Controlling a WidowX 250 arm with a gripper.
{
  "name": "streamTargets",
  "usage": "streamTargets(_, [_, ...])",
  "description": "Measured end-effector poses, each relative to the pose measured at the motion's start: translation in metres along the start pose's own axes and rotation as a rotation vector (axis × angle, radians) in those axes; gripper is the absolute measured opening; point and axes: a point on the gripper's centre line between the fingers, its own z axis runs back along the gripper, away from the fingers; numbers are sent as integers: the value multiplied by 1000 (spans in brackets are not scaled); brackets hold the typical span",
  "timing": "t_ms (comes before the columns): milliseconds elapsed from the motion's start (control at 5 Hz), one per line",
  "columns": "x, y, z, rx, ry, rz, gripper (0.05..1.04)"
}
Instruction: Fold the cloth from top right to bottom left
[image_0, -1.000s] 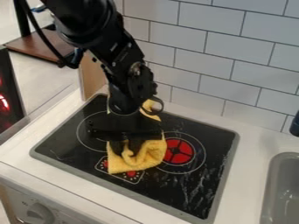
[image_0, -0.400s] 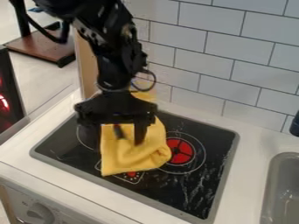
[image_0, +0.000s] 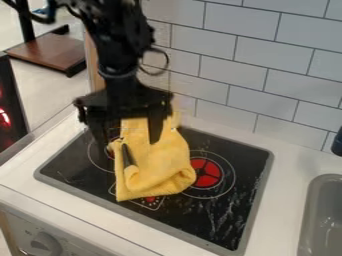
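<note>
Over the left half of the stove, the black gripper (image_0: 129, 139) hangs above the yellow cloth (image_0: 159, 162), its two fingers spread wide and pointing down. One finger is by the cloth's upper left edge, the other in front of its upper part. Bunched and partly folded, the cloth lies on the left and middle of the black cooktop, with a rounded fold at its lower right and a corner at its lower left. A narrow dark gap shows near its left side. The gripper hides part of its upper end.
The black cooktop (image_0: 224, 210) has a red burner (image_0: 205, 172) right of the cloth. A grey sink (image_0: 324, 215) is at the right edge. White tiled wall (image_0: 267, 80) stands behind, and a stove knob (image_0: 45, 244) sits at lower left.
The gripper has risen up and left off the cloth, and its fingers have opened. The cloth, bunched at the fingers before, has spread out and shows more of its surface.
</note>
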Motion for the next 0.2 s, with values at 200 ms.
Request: streamTargets(200, [4, -2, 10, -8, -6, -16, 999])
